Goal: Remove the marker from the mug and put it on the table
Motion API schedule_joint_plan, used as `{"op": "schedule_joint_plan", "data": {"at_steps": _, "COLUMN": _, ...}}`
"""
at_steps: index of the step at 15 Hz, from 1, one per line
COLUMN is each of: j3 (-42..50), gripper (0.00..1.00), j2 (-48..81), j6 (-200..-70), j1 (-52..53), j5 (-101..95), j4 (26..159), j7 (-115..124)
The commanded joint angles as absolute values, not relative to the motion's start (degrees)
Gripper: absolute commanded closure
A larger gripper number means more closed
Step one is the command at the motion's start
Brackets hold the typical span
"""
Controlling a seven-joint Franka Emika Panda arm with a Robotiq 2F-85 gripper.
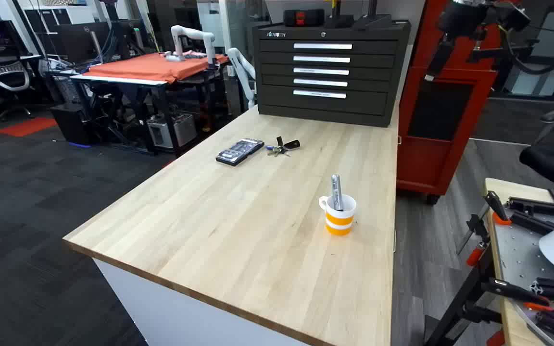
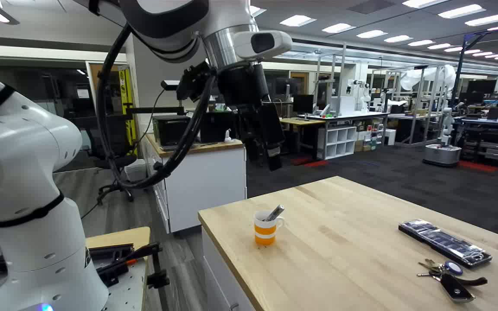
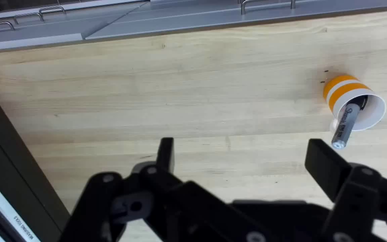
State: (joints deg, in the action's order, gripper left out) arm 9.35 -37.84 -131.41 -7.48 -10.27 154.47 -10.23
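Inside the mug (image 1: 339, 223) is the marker (image 3: 345, 125), dark end down, grey barrel leaning out over the rim on the handle side. Directly under the mug, which is upright, lies the table (image 1: 238, 216). Higher than the mug and well apart from it, the gripper (image 3: 242, 159) has its 2 jaws spread wide — nothing held. Judgement: marker likely light and stiff, its smooth barrel liable to twist; grasp the exposed part above the mug's rim, as the mug could tip. Legible: "Sharpie" on the barrel — smaller print uncertain; "MEASURING TOOLS" on a drawer label (image 3: 14, 216) of the tool chest (image 1: 327, 77), well apart from the mug.
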Motion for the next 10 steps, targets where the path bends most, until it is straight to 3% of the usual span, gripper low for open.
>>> {"op": "schedule_joint_plan", "data": {"at_steps": 1, "j3": 9.08, "gripper": 0.0, "j2": -37.84, "j6": -131.24, "j1": -7.72, "j5": -10.01, "j4": 154.35, "j7": -10.39}}
{"op": "schedule_joint_plan", "data": {"at_steps": 10, "j3": 9.05, "gripper": 0.0, "j2": -37.12, "j6": -131.51, "j1": -7.54, "j5": -10.06, "j4": 153.98, "j7": -10.6}}
